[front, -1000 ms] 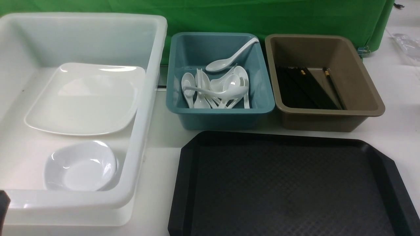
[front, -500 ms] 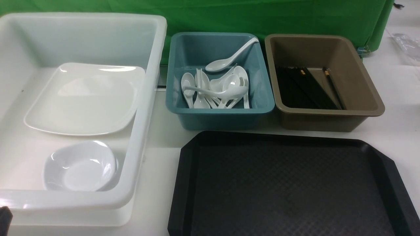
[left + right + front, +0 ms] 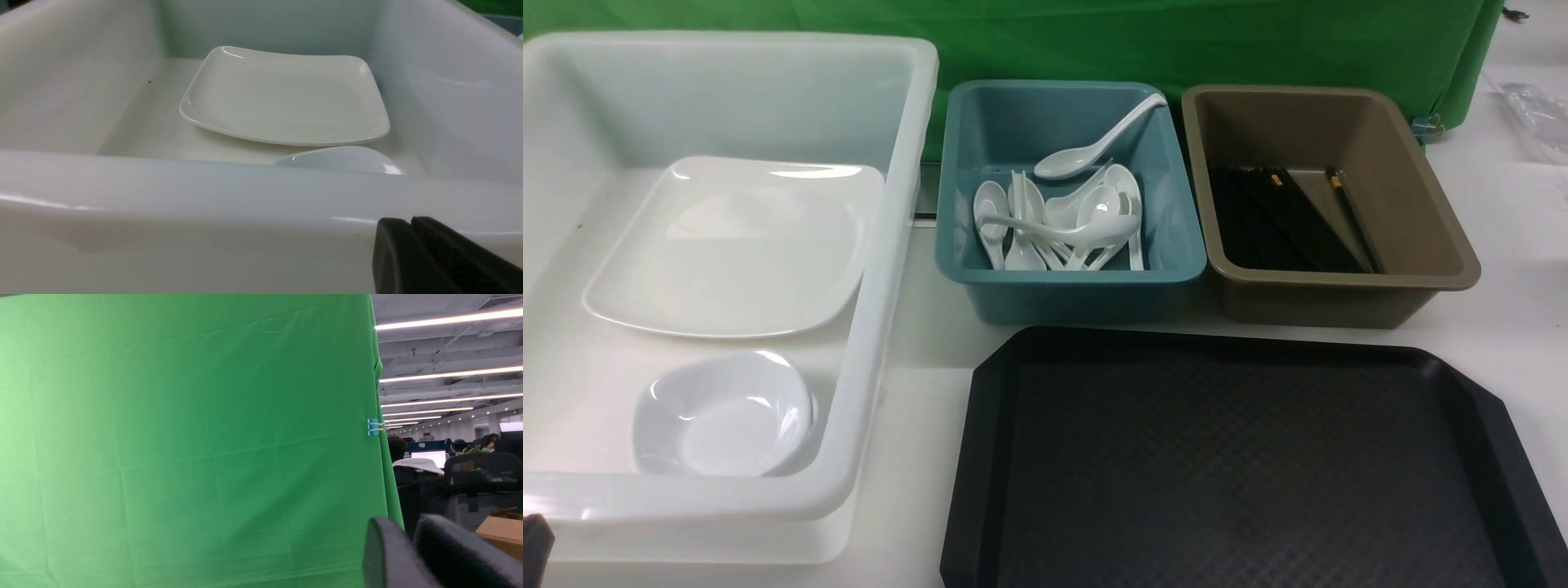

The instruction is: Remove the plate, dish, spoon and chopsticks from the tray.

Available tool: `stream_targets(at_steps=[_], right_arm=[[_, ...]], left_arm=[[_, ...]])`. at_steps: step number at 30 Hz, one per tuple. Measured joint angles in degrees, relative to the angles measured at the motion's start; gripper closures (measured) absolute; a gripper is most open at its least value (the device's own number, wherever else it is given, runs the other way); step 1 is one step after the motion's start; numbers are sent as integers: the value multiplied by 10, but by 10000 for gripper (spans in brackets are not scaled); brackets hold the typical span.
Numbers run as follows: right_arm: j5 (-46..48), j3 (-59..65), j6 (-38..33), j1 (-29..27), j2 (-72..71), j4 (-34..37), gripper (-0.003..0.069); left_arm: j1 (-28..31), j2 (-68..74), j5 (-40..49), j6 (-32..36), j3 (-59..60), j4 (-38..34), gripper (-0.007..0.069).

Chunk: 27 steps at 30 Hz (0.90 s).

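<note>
Parking looks like the only step left: both arms should settle low, clear of the bins. Left gripper (image 3: pixel 410 222), clenched on nothing, sits at the tub's (image 3: pixel 882 269) near edge; plate (image 3: pixel 731 245) and dish (image 3: pixel 723 412) lie inside. Spoon (image 3: pixel 1094 143) and chopsticks (image 3: pixel 1290 220) are binned; tray (image 3: pixel 992 457) bare. Right gripper (image 3: pixel 408 528): empty; whether open or closed, cannot tell.

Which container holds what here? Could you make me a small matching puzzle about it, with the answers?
Things:
1. plate
2. spoons
3. chopsticks
4. tray

Places or states:
A. in the brown bin
B. nothing lying on it
C. in the big white tub, beside a small dish
D. in the teal bin

Pairs: 1-C, 2-D, 3-A, 4-B
</note>
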Motion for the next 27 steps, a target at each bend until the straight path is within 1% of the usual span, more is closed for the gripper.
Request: stream_targets(at_steps=[2, 4, 5, 6, 8, 9, 10, 12, 13, 14, 15, 16, 18, 20, 23, 27], right_arm=[[0, 0, -10, 0, 0, 0, 517], [6, 0, -42, 0, 0, 0, 516], [8, 0, -45, 0, 0, 0, 515], [19, 1, -62, 0, 0, -3, 514], [37, 7, -71, 0, 1, -25, 510], [63, 16, -63, 0, 3, -65, 506], [96, 28, -36, 0, 5, -119, 502], [129, 55, 6, 0, 6, -173, 498], [135, 59, 16, 0, 6, -184, 498], [153, 92, 44, 0, 6, -217, 496], [154, 96, 46, 0, 6, -217, 496], [164, 140, 62, 0, 7, -241, 489], [166, 171, 66, 0, 7, -248, 484], [177, 229, 73, 0, 7, -257, 477], [207, 241, 75, 0, 4, -257, 470], [206, 241, 76, 0, -10, -255, 462]], left_arm=[[0, 0, 0, 0, 0, 0, 613], [0, 0, 0, 0, 0, 0, 613], [0, 0, 0, 0, 0, 0, 613], [0, 0, 0, 0, 0, 1, 612], [0, 0, 0, 0, 0, 1, 612], [0, 0, 0, 0, 0, 1, 612], [0, 0, 0, 0, 0, 1, 612], [0, 0, 0, 0, 0, 1, 610], [0, 0, 0, 0, 0, 1, 610], [0, 0, 0, 0, 0, 1, 610], [0, 0, 0, 0, 0, 1, 610], [0, 0, 0, 0, 0, 2, 608], [0, 0, 0, 0, 0, 2, 608], [0, 0, 0, 0, 0, 3, 607], [0, 0, 0, 1, 0, 4, 607], [0, 0, 0, 1, 0, 6, 607]])
